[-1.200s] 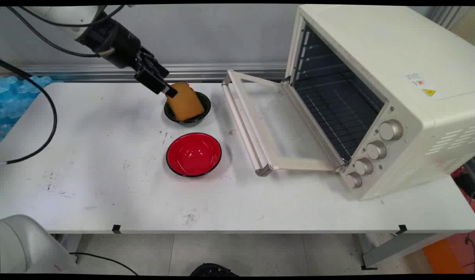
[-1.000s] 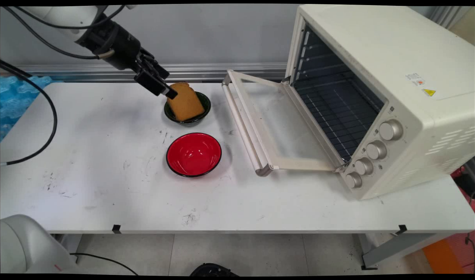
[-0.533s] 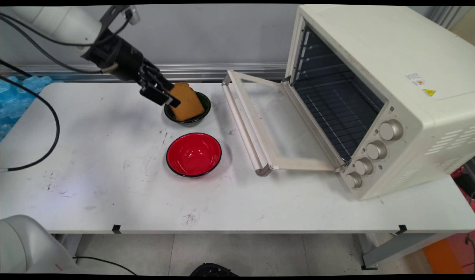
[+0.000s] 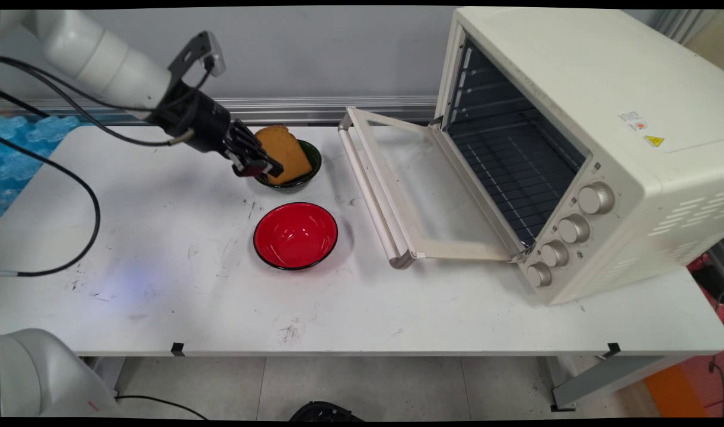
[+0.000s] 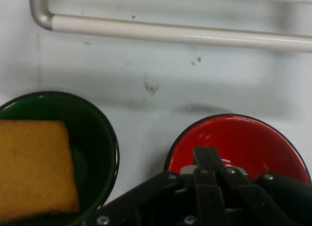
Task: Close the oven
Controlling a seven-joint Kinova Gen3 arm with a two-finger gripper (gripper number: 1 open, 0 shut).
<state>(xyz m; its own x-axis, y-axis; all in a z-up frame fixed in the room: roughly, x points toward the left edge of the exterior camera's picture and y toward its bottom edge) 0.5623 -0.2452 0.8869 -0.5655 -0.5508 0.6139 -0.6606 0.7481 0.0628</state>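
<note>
A slice of brown toast [image 4: 283,152] leans in a dark green bowl [image 4: 305,175] at the back of the table. My gripper [image 4: 260,168] hangs low at that bowl's near-left rim, beside the toast and holding nothing, its fingers shut. In the hand view the toast [image 5: 34,167] lies in the green bowl [image 5: 100,138] at the left. The shut fingertips [image 5: 207,155] rise in front of the red bowl [image 5: 243,141]. The red bowl [image 4: 295,235] stands empty on the table, nearer the front than the green one.
A cream toaster oven [image 4: 581,136] stands at the right with its door [image 4: 409,190] folded down flat onto the table. The door's handle bar [image 5: 170,33] runs across the top of the hand view. Black cables [image 4: 71,178] hang over the left of the table.
My gripper has come down from above the bowl's back-left and swung lower and nearer, tilting flatter, to the bowl's near-left rim. Toast and bowls have stayed put.
</note>
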